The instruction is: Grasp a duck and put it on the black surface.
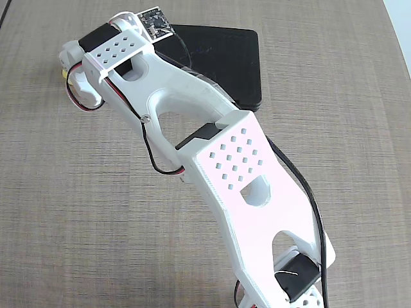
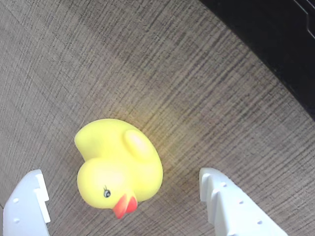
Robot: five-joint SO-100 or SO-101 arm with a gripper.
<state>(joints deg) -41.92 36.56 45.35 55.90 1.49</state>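
Gripper (image 2: 120, 206) is hanging wide open in the wrist view, holding nothing, w/ both white fingers (image 2: 29, 206) poking in from the bottom edge and the duck (image 2: 118, 164) sitting on the table (image 2: 64, 59) btwn them, nearer the left finger than the right. Duck is resting apart from the slab (image 2: 275, 39), which is showing only as a dark corner at top right. In the fixed view the arm is covering the spot; just a sliver of yellow is peeking out at its left end, and the slab (image 1: 225, 64) is lying just beyond. Main risk, as I'm reading it: since the duck is sitting off-centre, the left finger is likely touching first on closing and nudging or spinning it, so the rounded body is squirting out. Beak is also pointing toward the camera, so a pinch could be landing on head rather than body, giving a weak hold that's slipping during the carry.
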